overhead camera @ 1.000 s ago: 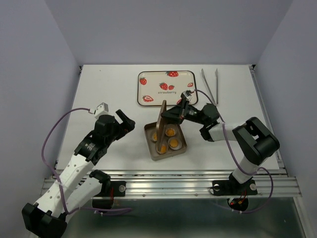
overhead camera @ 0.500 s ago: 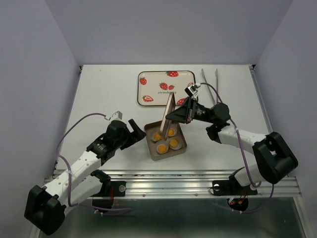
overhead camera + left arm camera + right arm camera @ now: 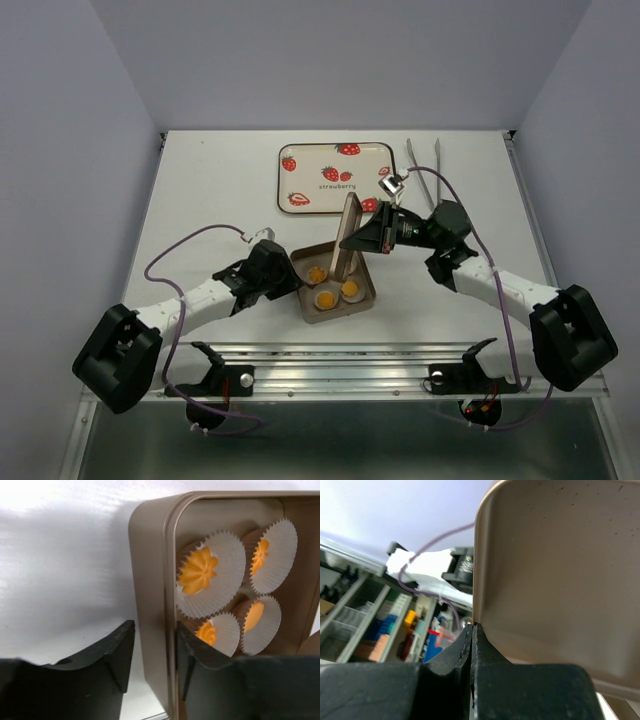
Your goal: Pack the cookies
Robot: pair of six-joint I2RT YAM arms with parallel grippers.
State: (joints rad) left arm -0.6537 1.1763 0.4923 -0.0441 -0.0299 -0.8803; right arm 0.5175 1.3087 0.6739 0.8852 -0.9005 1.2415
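A bronze tin (image 3: 304, 300) stands at the table's front middle, with several orange-yellow cookies (image 3: 326, 298) in white paper cups inside it. The left wrist view shows those cookies (image 3: 198, 571) close up. My left gripper (image 3: 293, 283) straddles the tin's left wall (image 3: 150, 595), one finger outside, the other inside, closing on it. The tin's lid (image 3: 349, 235) stands almost upright over the tin's back right part. My right gripper (image 3: 347, 243) is shut on the lid's edge (image 3: 560, 570), fingertips (image 3: 472, 626) pinched together at the rim.
A white strawberry-printed tray (image 3: 320, 158) lies behind the tin. Metal tongs (image 3: 425, 170) rest at the back right. The right arm's cable loops above its wrist, near the tongs. The table's front rail runs just behind the arm bases.
My left arm reached right to the tin and its jaws narrowed round the left wall. The right arm shifted the upright lid slightly right and up.
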